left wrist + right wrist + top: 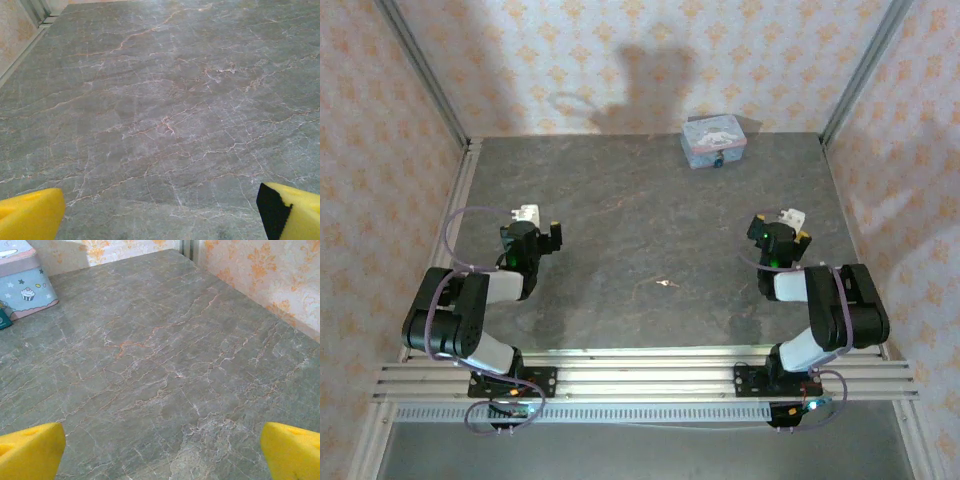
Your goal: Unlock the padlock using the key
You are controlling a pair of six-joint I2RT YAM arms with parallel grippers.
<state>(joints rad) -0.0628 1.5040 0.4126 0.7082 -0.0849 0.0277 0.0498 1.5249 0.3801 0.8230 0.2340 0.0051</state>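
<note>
Overhead and wrist views of the two-arm bench. The left gripper (536, 224) and the right gripper (782, 226) hang low in front of their bases, well apart on opposite sides of the dark veined stone table (620, 200), each poised over bare surface. Both stand with jaws spread wide and nothing between them. In the left wrist view the yellow fingers (31, 216) sit at the two lower corners with only marble between; in the right wrist view the fingers (292, 452) are placed the same way and are equally unoccupied. The key (667, 285), a thin pale sliver, lies flat on the table between the two arms, toward the near edge and somewhat closer to the right arm, touching neither gripper. The padlock (718, 160), a small dark spot, sits at the near face of a pastel blue-and-pink tin (713, 138) that rests by the far edge of the table, right of centre. In the right wrist view the tin (24, 286) occupies the upper left corner, and the padlock (3, 319) shows as a dark sliver cut off by the frame edge at the tin's base. Whether its shackle is fastened to the tin cannot be made out. Patterned wallpaper (620, 60) encloses the bench on three sides.
</note>
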